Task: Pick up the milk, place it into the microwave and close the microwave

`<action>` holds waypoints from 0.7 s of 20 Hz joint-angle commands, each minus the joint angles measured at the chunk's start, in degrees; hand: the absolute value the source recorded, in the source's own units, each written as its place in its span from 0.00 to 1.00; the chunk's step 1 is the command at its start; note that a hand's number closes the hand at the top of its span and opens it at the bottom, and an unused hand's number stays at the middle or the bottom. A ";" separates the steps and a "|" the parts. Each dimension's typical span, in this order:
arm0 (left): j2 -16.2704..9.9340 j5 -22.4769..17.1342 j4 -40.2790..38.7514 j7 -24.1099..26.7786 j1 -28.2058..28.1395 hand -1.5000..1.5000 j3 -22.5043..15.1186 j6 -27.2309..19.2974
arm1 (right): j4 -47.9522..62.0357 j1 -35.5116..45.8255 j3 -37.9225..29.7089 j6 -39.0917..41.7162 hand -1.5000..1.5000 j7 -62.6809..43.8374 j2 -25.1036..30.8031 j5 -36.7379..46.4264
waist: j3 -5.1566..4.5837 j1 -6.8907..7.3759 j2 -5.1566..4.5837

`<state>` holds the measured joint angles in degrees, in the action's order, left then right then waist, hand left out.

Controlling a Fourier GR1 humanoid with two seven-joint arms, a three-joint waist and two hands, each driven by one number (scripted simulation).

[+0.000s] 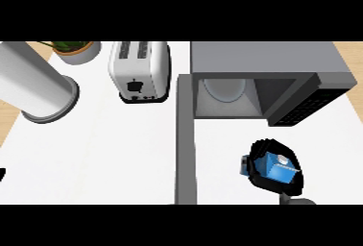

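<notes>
Holding the blue milk carton (278, 169), the right hand (275, 182) sits in front of the microwave (269, 60), a little toward its right side, with the black fingers curled round the carton's sides so that only its top and one blue face show. The carton seems lifted off the white tabletop (106, 153), though from this steep angle I cannot be sure. The microwave stands open: its grey door (186, 139) swings out from the left edge of the cavity and reaches far forward, ending left of the hand and well apart from it. Inside the cavity a pale round turntable plate (225, 89) lies on the floor, and the dark control panel (305, 108) runs along the microwave's right front. Left of the microwave stands a white toaster (138, 69); farther left are a potted plant (74, 50) and a large white cylinder (35, 84). Only a dark sliver at the far left edge may be the left hand (2, 174); its fingers cannot be made out.
</notes>
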<state>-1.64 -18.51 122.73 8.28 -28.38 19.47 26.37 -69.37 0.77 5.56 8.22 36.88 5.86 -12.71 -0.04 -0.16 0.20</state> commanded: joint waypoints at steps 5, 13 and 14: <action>-0.30 -1.85 -3.33 1.77 0.80 0.00 2.78 3.48 | -24.83 -11.59 8.84 -10.05 1.00 -14.22 -5.06 3.69 | -0.01 -0.02 -0.04; 1.51 -0.13 -3.11 2.67 0.50 0.00 4.37 3.92 | -33.83 -6.13 15.52 -23.14 1.00 -26.66 -5.82 6.32 | 0.01 0.45 -0.12; -0.84 -5.20 0.08 -3.93 1.15 0.00 5.76 2.22 | -34.25 -7.03 16.18 -23.71 1.00 -24.85 -5.82 7.13 | 0.04 0.36 -0.13</action>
<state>-2.11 -22.02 120.96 8.00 -27.90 24.36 29.74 -99.91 -7.82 17.47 -9.24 15.20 0.51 -7.91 -0.03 0.13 0.10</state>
